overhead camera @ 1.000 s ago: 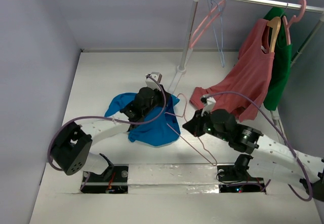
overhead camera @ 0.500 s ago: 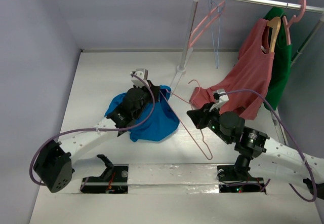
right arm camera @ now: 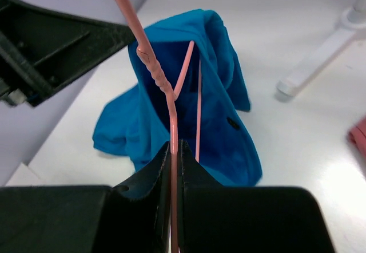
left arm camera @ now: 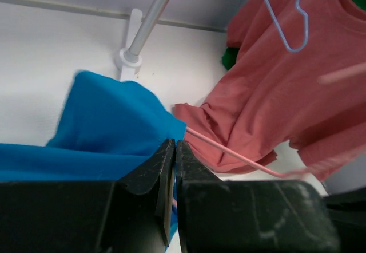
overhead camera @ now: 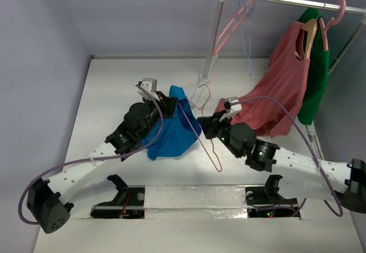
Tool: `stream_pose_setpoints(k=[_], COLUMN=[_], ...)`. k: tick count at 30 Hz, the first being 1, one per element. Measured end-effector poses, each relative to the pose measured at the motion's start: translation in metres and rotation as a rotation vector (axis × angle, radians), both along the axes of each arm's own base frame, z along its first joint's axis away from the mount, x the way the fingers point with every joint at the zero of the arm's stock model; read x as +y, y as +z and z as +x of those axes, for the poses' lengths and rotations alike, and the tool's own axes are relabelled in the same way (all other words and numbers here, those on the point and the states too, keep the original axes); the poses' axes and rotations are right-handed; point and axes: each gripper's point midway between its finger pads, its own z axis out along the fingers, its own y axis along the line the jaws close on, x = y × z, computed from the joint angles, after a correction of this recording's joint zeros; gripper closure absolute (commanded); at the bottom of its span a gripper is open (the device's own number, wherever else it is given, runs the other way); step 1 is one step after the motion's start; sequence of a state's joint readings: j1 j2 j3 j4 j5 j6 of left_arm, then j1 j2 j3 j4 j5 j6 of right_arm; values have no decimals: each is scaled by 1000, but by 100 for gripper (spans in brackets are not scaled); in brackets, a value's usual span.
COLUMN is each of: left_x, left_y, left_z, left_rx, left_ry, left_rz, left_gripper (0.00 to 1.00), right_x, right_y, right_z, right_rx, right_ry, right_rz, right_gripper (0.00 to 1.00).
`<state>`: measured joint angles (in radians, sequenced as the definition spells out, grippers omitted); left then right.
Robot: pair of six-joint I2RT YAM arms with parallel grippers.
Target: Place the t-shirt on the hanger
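Note:
My left gripper (overhead camera: 170, 100) is shut on an edge of the bright blue t-shirt (overhead camera: 174, 131) and holds it raised off the table. In the left wrist view (left arm camera: 175, 145) the shirt (left arm camera: 111, 124) bunches just beyond the closed jaws. My right gripper (overhead camera: 207, 128) is shut on the thin pink hanger (overhead camera: 212, 158). In the right wrist view (right arm camera: 176, 145) the hanger's rod (right arm camera: 150, 58) runs up from the jaws, and its arm reaches into the shirt's dark opening (right arm camera: 223, 87). The pink rod also shows in the left wrist view (left arm camera: 229, 153).
A white garment rack pole (overhead camera: 213, 35) stands behind the shirt, its foot on the table. On its rail hang a salmon-red top (overhead camera: 280, 87), a dark green garment (overhead camera: 317, 81), a tan wooden hanger (overhead camera: 309, 32), a pale blue hanger (overhead camera: 247, 35) and another pink hanger (overhead camera: 231, 27).
My left gripper has moved left and toward the back, lifting the shirt's edge. My right gripper has carried the hanger toward the back and slightly left, so its arm now sits in the shirt's opening.

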<state>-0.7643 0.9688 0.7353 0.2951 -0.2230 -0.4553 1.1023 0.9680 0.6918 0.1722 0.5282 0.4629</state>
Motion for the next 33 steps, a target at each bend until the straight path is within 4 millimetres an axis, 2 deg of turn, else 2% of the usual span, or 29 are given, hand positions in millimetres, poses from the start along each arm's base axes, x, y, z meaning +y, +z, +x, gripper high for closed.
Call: stream_pose_setpoints(k=[2, 7, 9, 13, 17, 20, 22, 23, 26, 29, 33], left_x=[2, 4, 3, 3, 10, 18, 26, 31, 42, 44, 36], left_y=[9, 34, 44, 66, 81, 82, 79, 78, 78, 85, 97], left_z=[-5, -16, -19, -30, -41, -44, -43, -42, -37, -31, -17], left_rx=[-5, -21, -31, -57, -67, -56, -42, -35, -22, -19, -26], left_ry=[-9, -29, -40, -69, -77, -58, -18, 6, 74, 115, 142], left_rz=[-10, -37, -47, -82, -110, -113, -107, -108, -122, -147, -166], left_gripper=[100, 100, 100, 100, 100, 99, 86, 70, 47, 41, 41], right_x=[14, 49, 66, 84, 89, 91, 86, 82, 65, 54, 44], right_y=[2, -15, -13, 8, 46, 76, 87, 89, 85, 81, 77], right_z=[9, 31, 42, 55, 61, 59, 54, 50, 39, 34, 29], right_rx=[-32, -85, -120, -223, -331, -401, -433, -445, -462, -463, -459], right_ry=[-2, -10, -11, -17, -29, -19, -12, -8, -2, -2, -3], right_rz=[19, -17, -34, -13, 47, 120, 170, 191, 217, 224, 229], right_gripper=[100, 100, 100, 100, 100, 100, 100, 100, 100, 100, 100])
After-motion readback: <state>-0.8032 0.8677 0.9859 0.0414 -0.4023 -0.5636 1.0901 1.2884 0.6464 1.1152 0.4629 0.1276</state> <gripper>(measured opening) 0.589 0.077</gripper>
